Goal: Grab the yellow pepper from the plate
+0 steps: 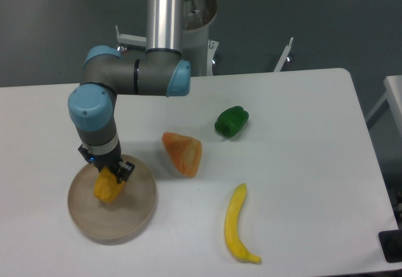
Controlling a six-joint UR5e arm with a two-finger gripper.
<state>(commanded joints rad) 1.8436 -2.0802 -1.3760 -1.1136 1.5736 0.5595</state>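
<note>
The yellow pepper [108,188] lies on the round beige plate [135,213] at the table's front left. My gripper [107,171] comes straight down onto the pepper's top, its dark fingers on either side of the fruit. The arm's wrist hides the fingertips, so I cannot see whether they press on the pepper. The pepper still looks to be resting on the plate.
An orange pepper [183,153] lies just right of the plate. A green pepper [231,121] sits further back and right. A yellow banana [237,224] lies near the front edge. The arm's base column [166,13] rises at the back.
</note>
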